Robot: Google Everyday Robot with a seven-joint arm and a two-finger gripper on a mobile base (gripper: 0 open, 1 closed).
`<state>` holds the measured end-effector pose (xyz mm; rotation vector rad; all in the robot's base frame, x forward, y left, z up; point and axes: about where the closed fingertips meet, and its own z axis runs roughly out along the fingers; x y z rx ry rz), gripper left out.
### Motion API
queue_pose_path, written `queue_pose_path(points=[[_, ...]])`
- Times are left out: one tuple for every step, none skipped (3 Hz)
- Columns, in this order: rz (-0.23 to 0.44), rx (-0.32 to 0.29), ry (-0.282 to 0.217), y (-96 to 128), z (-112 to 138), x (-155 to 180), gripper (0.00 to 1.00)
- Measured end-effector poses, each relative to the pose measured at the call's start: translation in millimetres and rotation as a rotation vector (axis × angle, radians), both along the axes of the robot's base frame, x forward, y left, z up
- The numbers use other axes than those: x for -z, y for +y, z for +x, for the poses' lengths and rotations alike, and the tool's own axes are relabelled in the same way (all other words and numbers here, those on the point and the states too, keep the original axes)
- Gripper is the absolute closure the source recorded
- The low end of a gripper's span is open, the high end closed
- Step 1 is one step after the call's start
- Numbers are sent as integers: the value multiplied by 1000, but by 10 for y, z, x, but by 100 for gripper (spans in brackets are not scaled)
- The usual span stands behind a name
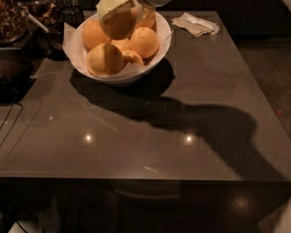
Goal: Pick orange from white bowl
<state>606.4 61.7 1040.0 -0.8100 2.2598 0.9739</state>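
The white bowl [161, 41] stands at the back left of the dark table [194, 144], lined with white paper and holding several yellowish oranges [144, 41]. My gripper [117, 14] comes down from the top edge over the bowl's back. Its pale fingers [112, 0] are shut on one orange [119, 24], which sits just above the others in the bowl. The arm's upper part is out of view.
A crumpled white napkin [199, 24] lies behind the bowl to the right. A black wire holder [72, 16] and a container of brown food [7, 13] stand at the back left. A cable [5, 125] hangs off the left edge.
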Motion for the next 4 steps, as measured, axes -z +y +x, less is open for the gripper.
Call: queue_pose_path(points=[[39,51,-27,26,-311,-89,100],[64,115,-39,7,-597,-144,100],[67,169,-26,-47,-798,-128,100],[67,171,-22,-47,-812,-119,100]])
